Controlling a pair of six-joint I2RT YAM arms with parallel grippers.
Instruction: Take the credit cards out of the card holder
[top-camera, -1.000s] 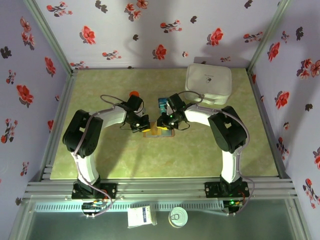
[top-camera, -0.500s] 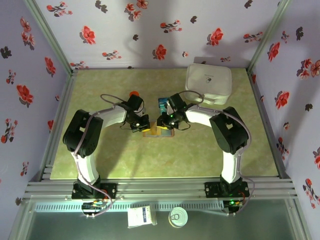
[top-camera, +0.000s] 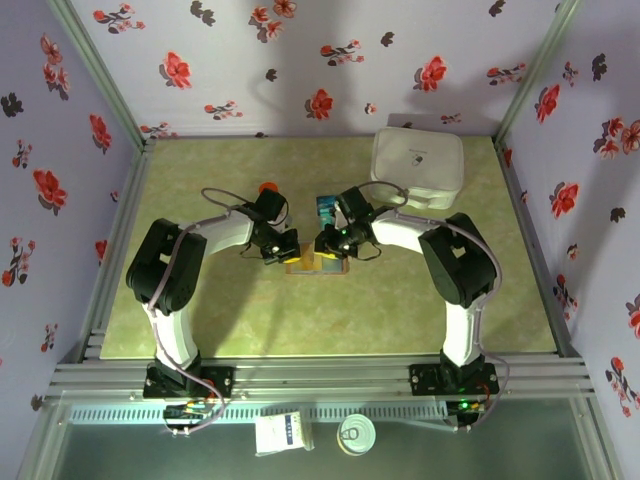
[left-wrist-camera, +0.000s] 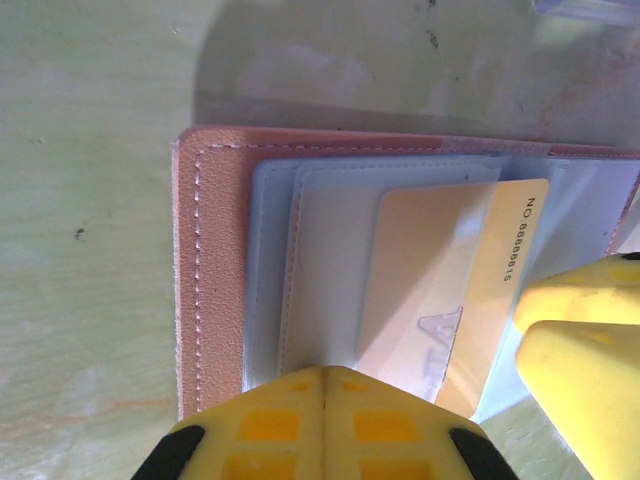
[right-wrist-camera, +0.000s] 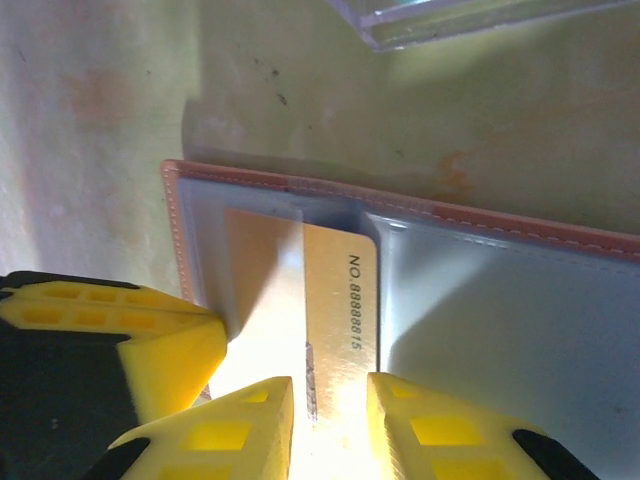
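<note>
Seen from above, two arms met mid-table over an open brown holder (left-wrist-camera: 215, 290) lying flat. The left gripper (left-wrist-camera: 322, 375) was clenched shut, its yellow tips at the holder's near edge, beside a yellow card (left-wrist-camera: 430, 290). The card stuck halfway out of a blue-grey sleeve, number printed along its free end. The right gripper (right-wrist-camera: 330, 385) sat on that free end with its jaws slightly apart; whether it gripped the card could not be told. Just behind lay a clear tray (right-wrist-camera: 450, 20) with teal cards (top-camera: 325, 207). A white box (top-camera: 417, 168) stood far right.
</note>
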